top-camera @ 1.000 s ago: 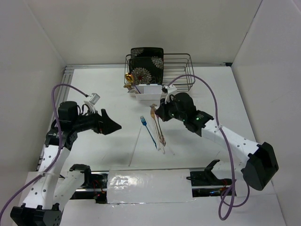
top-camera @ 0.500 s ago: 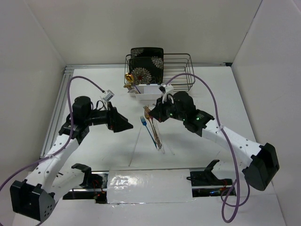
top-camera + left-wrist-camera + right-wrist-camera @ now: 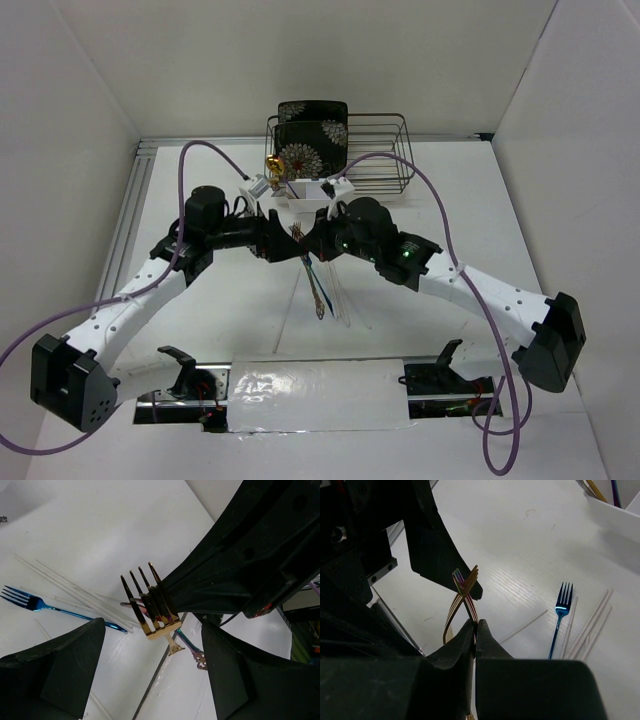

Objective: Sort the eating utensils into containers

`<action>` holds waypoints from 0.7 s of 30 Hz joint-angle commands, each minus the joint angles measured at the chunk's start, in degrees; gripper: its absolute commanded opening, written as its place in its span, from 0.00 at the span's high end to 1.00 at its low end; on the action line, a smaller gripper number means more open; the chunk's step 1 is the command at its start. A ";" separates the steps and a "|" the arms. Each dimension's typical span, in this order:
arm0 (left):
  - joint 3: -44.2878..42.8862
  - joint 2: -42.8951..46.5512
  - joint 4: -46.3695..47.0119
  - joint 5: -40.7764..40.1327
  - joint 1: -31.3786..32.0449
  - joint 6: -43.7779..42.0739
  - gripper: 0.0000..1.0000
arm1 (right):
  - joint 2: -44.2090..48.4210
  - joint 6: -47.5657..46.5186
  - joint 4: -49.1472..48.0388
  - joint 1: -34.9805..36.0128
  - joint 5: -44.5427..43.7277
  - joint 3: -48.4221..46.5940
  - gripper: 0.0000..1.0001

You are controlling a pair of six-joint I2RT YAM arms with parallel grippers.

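The right gripper [image 3: 475, 626] is clamped on two crossed gold forks [image 3: 465, 585], tines up, at the centre of the top view. The left gripper [image 3: 151, 630] has its jaws wide apart, one finger on each side of the fork tines, clear of them. The blue fork [image 3: 561, 605] and pale chopsticks [image 3: 592, 622] lie on the table [image 3: 520, 540]. The white caddy [image 3: 312, 197] sits at upper centre, against the wire rack [image 3: 385, 150].

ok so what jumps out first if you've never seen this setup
Mid-table, the right pincer is shut on crossed gold metal forks, and the wide-open left pincer sits right at their tines. Beside them on the white table lie a small shiny blue fork and pale thin chopsticks.
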State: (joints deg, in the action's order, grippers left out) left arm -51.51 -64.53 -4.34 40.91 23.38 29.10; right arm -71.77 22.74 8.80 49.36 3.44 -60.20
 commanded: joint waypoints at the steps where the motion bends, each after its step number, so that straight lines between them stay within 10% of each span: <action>1: -2.63 -0.24 3.02 -2.76 0.71 1.57 0.11 | -0.13 0.20 0.96 1.96 -5.19 -2.99 1.00; 21: -4.40 -2.79 1.44 -4.52 1.94 1.75 0.46 | -0.39 -0.51 3.33 3.90 -11.79 -3.52 1.00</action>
State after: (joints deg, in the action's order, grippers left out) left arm -55.02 -67.75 -4.45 35.77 25.02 31.48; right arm -72.60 22.06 11.73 52.73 -5.74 -60.55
